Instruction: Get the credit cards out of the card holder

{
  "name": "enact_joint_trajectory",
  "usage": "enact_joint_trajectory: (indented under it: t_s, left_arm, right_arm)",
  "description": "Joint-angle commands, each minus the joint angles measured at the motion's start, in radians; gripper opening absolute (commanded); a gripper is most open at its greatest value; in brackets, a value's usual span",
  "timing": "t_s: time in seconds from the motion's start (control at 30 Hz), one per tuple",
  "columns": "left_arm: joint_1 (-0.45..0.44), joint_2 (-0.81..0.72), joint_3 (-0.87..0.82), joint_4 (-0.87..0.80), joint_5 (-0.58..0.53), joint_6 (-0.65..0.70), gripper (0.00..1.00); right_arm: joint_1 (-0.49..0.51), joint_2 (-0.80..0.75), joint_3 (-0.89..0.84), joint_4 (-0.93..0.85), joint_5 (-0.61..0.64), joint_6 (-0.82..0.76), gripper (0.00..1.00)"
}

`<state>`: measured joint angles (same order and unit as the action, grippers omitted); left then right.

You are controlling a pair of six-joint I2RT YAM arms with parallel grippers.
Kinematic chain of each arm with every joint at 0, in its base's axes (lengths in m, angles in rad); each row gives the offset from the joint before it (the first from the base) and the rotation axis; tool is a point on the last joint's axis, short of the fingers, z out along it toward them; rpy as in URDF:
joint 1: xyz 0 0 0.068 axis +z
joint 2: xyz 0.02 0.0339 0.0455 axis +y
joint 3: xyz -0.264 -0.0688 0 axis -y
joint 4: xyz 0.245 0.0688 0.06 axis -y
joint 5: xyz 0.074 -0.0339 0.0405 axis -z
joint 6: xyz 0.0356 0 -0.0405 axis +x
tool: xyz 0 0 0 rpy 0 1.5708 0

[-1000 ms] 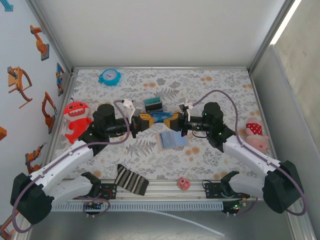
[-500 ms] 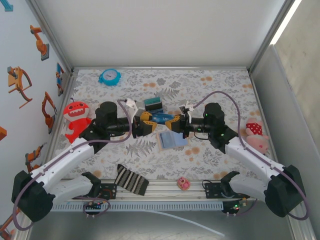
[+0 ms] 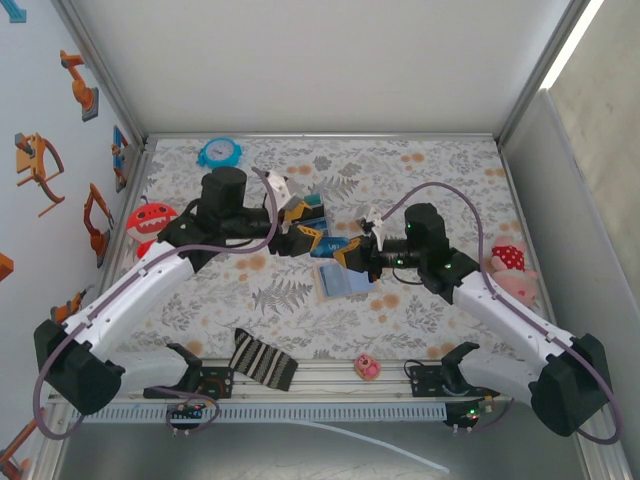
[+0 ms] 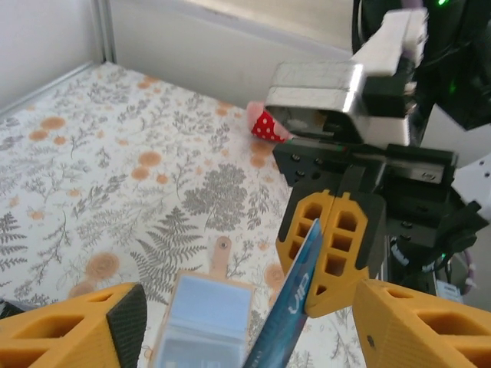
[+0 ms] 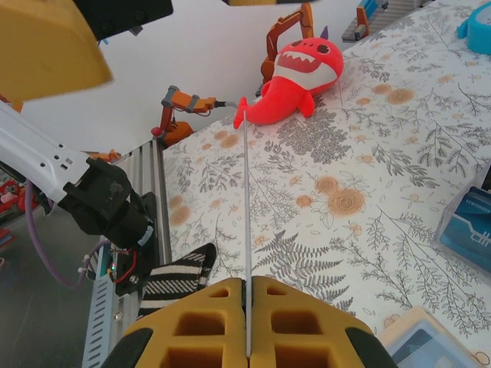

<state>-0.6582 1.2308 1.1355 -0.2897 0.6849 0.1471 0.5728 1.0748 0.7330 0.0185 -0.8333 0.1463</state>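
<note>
— Pinching a blue card point(image 4: 285, 330), that right gripper point(image 4: 330, 251)?
— Yes, closed flat on its end. The left wrist view gives the printed face; the right wrist view gives a thin edge-on line.
— And the left gripper point(image 3: 298, 226)?
— Fingers point(image 4: 77, 337) spread wide, holding nothing, the card's free end pointing between them.
— The card holder point(image 3: 343, 280)?
— Lying open on the table point(image 3: 420, 170), pale blue side up, under the two grippers. Both arms reach inward from the near corners, meeting mid-table.
</note>
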Motion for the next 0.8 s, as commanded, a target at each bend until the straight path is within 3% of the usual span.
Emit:
enact_joint_trajectory:
  t_s: [0.0, 0.33, 0.77]
  left_arm:
    - [-0.011, 0.043, 0.057, -0.148, 0.056, 0.097, 0.72]
    - [-0.054, 0.159, 0.130, -0.255, 0.062, 0.201, 0.66]
    - [-0.057, 0.230, 0.171, -0.277, 0.061, 0.248, 0.25]
  right_arm:
    - [-0.001, -0.018, 0.040, -0.019, -0.007, -0.022, 0.00]
    - [-0.001, 0.006, 0.054, -0.020, -0.038, -0.021, 0.00]
    - [-0.001, 0.013, 0.052, -0.052, -0.009, -0.034, 0.00]
